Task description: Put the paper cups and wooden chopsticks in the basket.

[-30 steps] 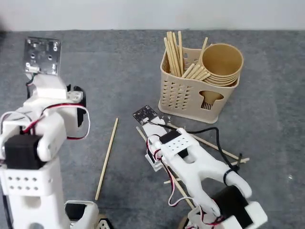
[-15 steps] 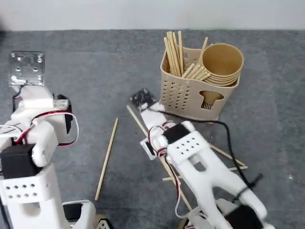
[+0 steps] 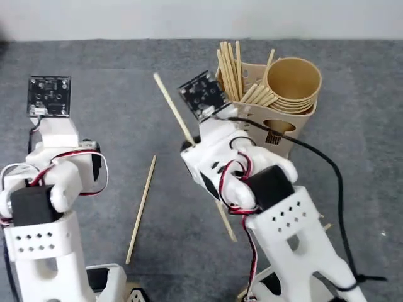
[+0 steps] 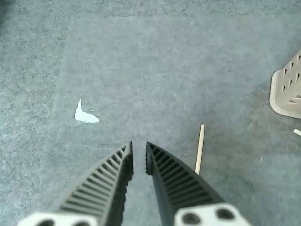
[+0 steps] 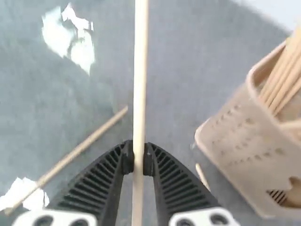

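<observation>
From above, the basket (image 3: pixel 245 129) stood toward the far side of the grey table (image 3: pixel 126 75), below a pale wall (image 3: pixel 189 19). Inside it sat one nested stack of cups (image 3: pixel 293 78); how many were in the stack could not be told. Beside the stack stood a bundle (image 3: pixel 230 66) of several chopsticks. The right arm (image 3: pixel 252 182) rose just in front of the basket with one held chopstick (image 3: pixel 170 100), which slanted from the basket's left side down toward the near edge. One loose chopstick (image 3: pixel 141 204) lay flat on the table, left of the basket and nearer the camera. The left arm (image 3: pixel 53 182) stood well to the left of the basket.

The left wrist view showed the left gripper (image 4: pixel 138 151) over bare table. Its fingers were slightly apart and held nothing. The loose chopstick's end lay just beside them, the basket's corner farther off. A white patch (image 4: pixel 85 114) marked the table.

The right wrist view showed the right gripper (image 5: pixel 136 159) with its fingers clamped on the held chopstick. The basket was just beside it, and the loose chopstick lay on the table on the side away from the basket. A stub (image 5: pixel 202 175) of another chopstick lay at the basket's foot.
</observation>
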You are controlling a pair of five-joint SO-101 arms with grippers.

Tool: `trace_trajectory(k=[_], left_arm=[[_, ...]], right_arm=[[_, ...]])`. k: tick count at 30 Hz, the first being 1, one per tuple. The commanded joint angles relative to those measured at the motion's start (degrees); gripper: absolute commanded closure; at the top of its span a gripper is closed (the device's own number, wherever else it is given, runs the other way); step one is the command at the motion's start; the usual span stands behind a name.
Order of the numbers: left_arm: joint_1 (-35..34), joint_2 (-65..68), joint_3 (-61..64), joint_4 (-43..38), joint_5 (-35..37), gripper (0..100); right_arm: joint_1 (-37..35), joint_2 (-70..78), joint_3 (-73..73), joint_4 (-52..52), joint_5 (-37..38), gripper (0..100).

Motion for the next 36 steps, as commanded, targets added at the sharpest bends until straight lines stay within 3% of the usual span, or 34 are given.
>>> trace_trajectory(k=[1, 7, 14, 23, 33, 36], left_arm=[[-0.18, -1.23, 0.22, -1.49, -0.53, 96], [-0.09, -1.23, 4.35, -1.58, -4.66, 96], [0.00, -1.23, 7.69, -1.58, -7.30, 96], [0.18, -0.79, 13.32, -3.16, -12.92, 96], [7.12, -0.79, 19.82, -3.16, -15.03, 95], [8.00, -0.70, 20.18, -3.16, -15.03, 91]], right_arm=[[0.48, -2.24, -7.38, 0.04, -1.14, 99.1], [0.75, -1.80, -14.86, -2.24, -1.14, 99.1], [7.60, -1.71, -15.74, -18.07, -0.88, 99.1], [14.99, -1.71, -15.65, -29.85, -1.23, 99.1], [21.49, -1.71, -1.93, -49.89, -0.88, 99.1], [23.25, -1.89, 1.58, -52.88, -1.05, 99.1]])
